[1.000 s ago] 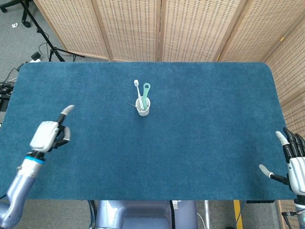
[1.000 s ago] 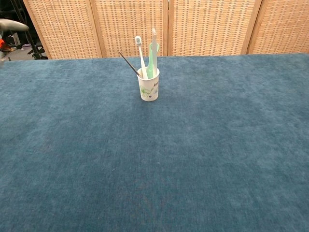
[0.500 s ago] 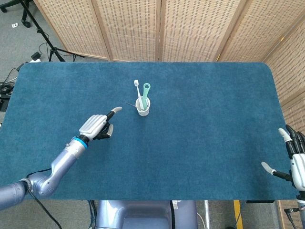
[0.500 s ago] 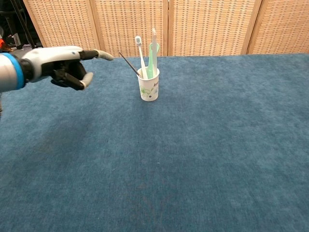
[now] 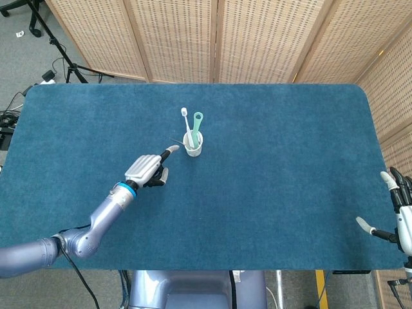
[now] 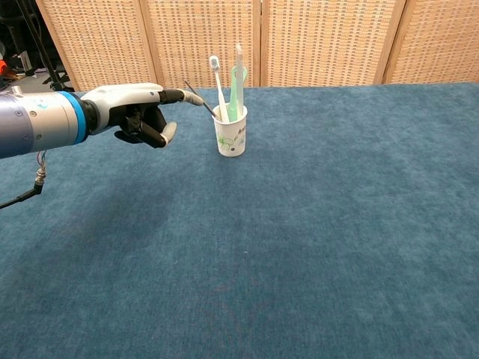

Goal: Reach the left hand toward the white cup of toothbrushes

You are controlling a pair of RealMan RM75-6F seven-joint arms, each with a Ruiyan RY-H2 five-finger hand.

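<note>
The white cup (image 5: 193,146) stands a little left of the table's middle, holding a white toothbrush (image 5: 186,122), a green toothbrush (image 5: 197,125) and a thin dark stick. In the chest view the cup (image 6: 231,135) shows a small printed pattern. My left hand (image 5: 149,170) hovers just left of the cup, one finger stretched toward it and the rest curled in, holding nothing. From the chest view the left hand (image 6: 141,112) has its fingertip close to the dark stick (image 6: 199,100), a short gap from the cup. My right hand (image 5: 400,216) is at the table's right edge, fingers spread, empty.
The blue felt table (image 5: 270,167) carries only the cup. Woven folding screens (image 5: 219,38) stand behind the far edge. A tripod and cables (image 5: 45,71) lie on the floor at the far left.
My left arm has swept from the table's left front toward the cup, its hand now just beside it. The right hand has stayed nearly in place.
</note>
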